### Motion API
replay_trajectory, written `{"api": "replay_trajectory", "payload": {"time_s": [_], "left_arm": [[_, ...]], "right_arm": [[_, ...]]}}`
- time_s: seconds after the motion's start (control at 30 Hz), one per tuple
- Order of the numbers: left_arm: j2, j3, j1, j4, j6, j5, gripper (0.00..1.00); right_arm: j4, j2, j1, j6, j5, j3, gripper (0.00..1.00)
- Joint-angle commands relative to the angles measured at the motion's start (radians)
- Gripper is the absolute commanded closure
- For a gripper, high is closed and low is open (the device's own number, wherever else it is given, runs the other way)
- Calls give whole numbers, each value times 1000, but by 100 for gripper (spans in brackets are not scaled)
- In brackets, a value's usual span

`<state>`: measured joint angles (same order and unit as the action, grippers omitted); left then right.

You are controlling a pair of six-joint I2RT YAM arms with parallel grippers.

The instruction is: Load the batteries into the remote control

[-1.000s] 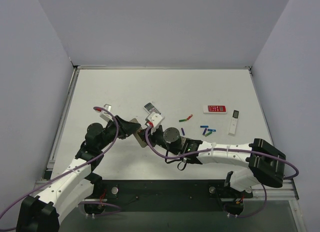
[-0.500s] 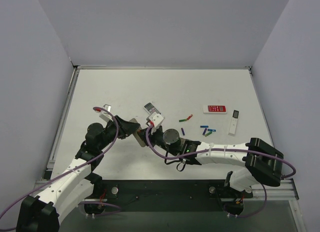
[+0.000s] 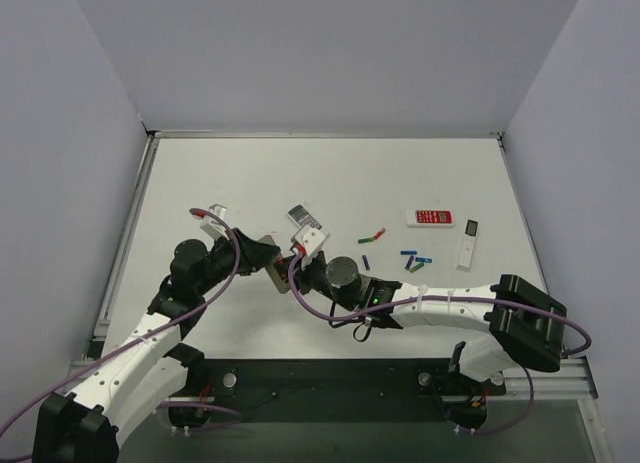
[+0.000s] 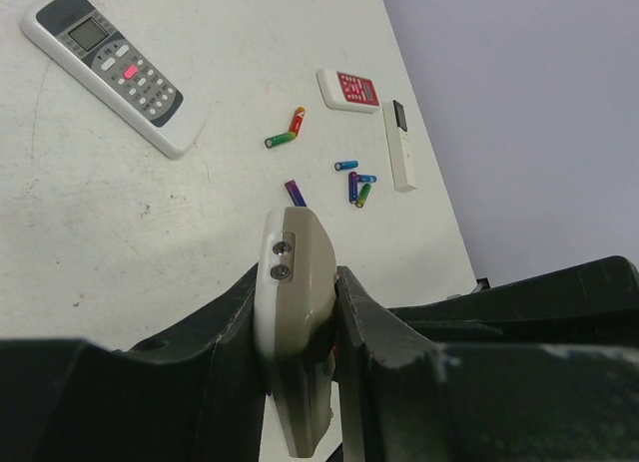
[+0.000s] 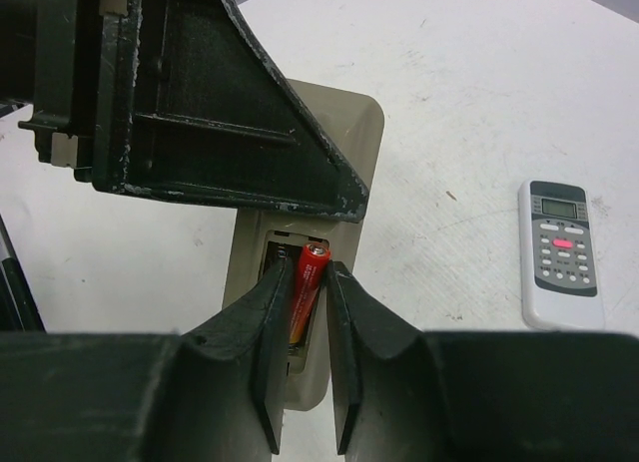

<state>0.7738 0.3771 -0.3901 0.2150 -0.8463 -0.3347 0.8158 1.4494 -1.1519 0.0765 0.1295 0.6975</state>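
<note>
My left gripper (image 4: 297, 292) is shut on the remote control (image 4: 300, 242), gripping it by its front and back faces. The remote's tan-grey back (image 5: 351, 143) faces my right wrist camera with the battery bay uncovered. A red battery (image 5: 308, 282) sits partly in that bay, and my right gripper (image 5: 310, 267) is shut on it. From above, both grippers meet left of the table's middle, left (image 3: 265, 255) and right (image 3: 298, 268). Several loose batteries (image 3: 412, 260) lie to the right, and a red-green pair (image 3: 372, 235) sits nearer.
A second white remote with a grey display (image 3: 305, 218) lies just behind the grippers. A red flat remote (image 3: 430, 218) and a slim white remote (image 3: 468, 245) lie at the right.
The left arm has stayed nearly still with the remote control. The right gripper stays at the battery bay with the red battery.
</note>
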Motion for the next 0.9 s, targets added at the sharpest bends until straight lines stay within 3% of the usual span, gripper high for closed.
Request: {"api": "replay_trajectory", "payload": {"time_s": [0.0,0.87], "left_arm": [[-21,82,-4,43,23,-81,100],[28,108,-3,32,19,-113,100]], "right_arm": [[-64,0,31,-41,90,-15,84],[-121,-46,34,-49,22,23,66]]}}
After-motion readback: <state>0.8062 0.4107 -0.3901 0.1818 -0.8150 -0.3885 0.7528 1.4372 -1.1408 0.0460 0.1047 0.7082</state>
